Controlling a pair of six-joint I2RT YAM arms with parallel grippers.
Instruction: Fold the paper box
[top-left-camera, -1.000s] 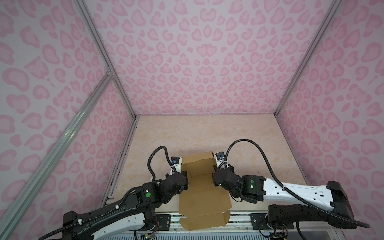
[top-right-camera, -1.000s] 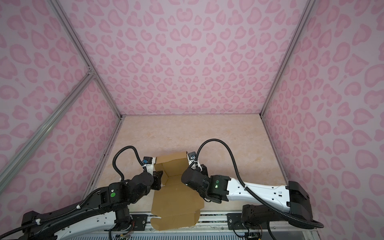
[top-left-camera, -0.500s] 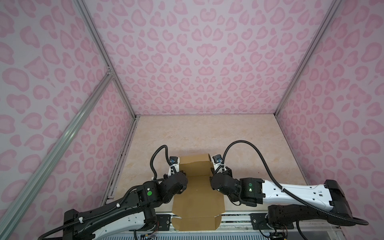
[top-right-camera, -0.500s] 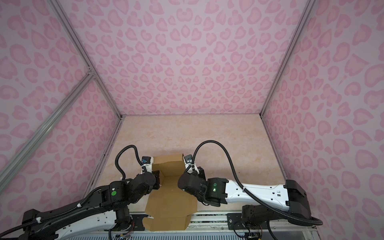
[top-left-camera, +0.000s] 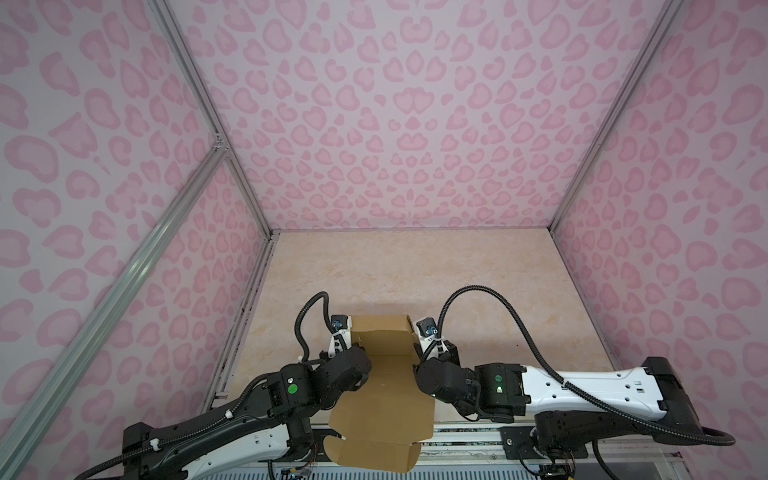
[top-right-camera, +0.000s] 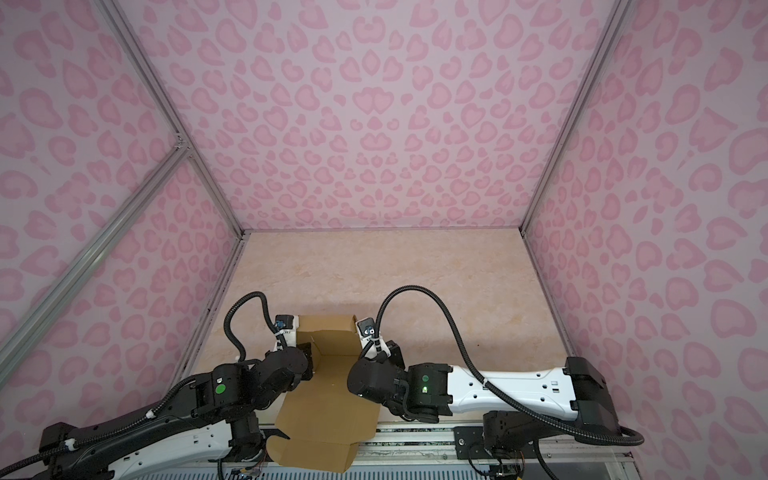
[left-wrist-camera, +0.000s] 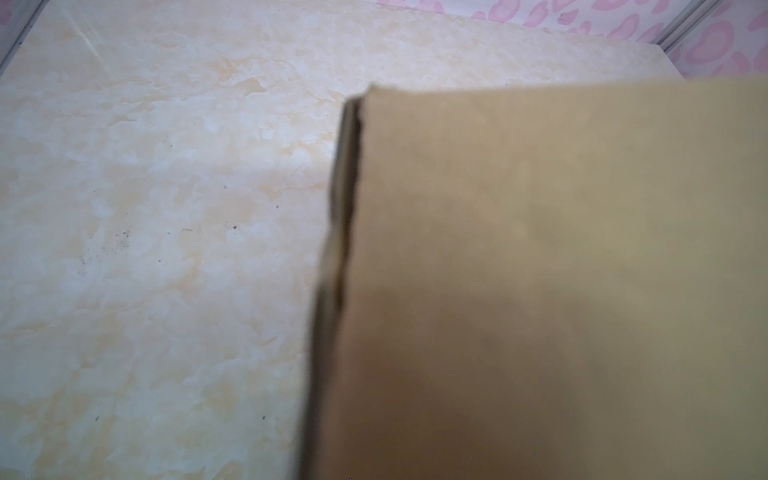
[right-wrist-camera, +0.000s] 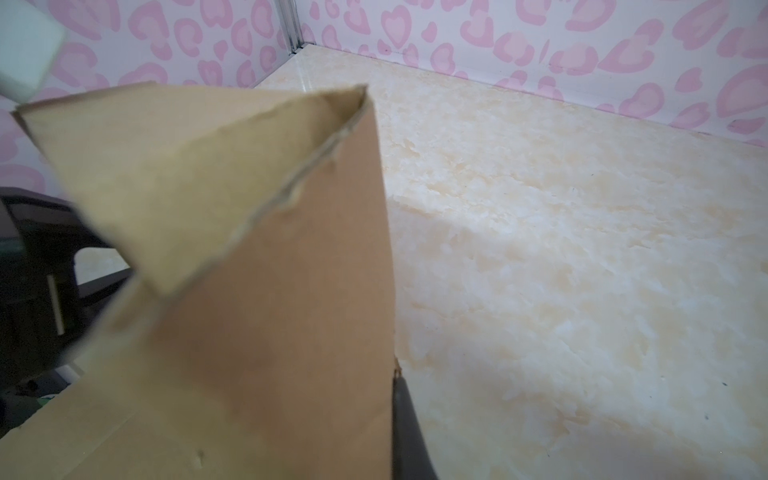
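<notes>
You have one paper box (top-left-camera: 384, 399) at the near edge of the counter (top-left-camera: 415, 274), its near flap hanging past the edge. Your two grippers, left gripper (top-left-camera: 348, 347) and right gripper (top-left-camera: 417, 351), each clamp one upright side flap.

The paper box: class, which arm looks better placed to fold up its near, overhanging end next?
Probably neither: the left gripper and right gripper each pinch a far side of the paper box, mirrored. Both sit about equally far from that end.
</notes>
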